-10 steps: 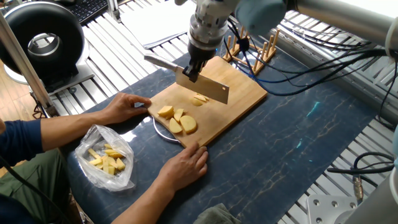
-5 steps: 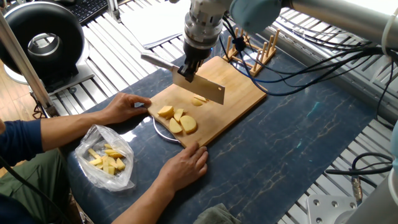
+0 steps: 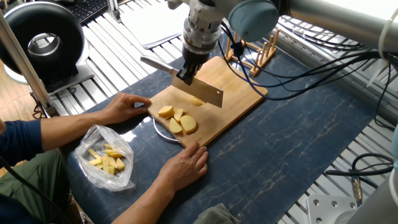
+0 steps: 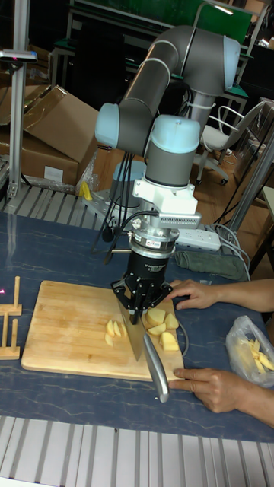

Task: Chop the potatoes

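Clear plastic bag holding yellow pieces, potatoes on board

The fixed view looks down from high at the counter, angled across it. The tall fixed view faces the arm, looking down from nearer. Both share the cutting board.
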`<state>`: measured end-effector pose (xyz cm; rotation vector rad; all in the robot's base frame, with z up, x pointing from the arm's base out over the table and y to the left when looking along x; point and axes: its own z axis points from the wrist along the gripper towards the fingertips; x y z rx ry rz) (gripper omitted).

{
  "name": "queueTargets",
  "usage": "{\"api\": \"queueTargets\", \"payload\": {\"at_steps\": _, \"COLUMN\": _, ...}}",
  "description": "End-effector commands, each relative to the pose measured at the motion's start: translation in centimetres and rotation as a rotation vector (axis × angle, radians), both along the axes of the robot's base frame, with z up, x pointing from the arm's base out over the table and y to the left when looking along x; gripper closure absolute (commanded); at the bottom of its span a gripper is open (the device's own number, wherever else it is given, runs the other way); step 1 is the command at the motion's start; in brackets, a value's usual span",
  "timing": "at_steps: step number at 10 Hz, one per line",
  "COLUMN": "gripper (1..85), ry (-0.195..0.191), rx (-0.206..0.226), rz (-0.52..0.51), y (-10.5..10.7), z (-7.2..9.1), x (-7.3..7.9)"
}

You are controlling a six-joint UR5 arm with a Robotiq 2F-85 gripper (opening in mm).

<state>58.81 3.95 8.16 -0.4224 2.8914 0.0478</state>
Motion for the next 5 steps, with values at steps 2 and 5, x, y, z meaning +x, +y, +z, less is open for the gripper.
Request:
{"api": "queueTargets", "payload": {"at_steps": 2, "gripper": 84.7, "ry": -0.009, "rx": 0.01, "rz": -0.009, "y": 0.16, "z": -0.33, "x": 0.1}}
{"api": "queueTargets", "payload": {"at_steps": 5, "gripper": 84.7, "ry": -0.008, "rx": 0.012, "rz": -0.011, "y": 0.24, "z": -0.44, "x": 0.05}}
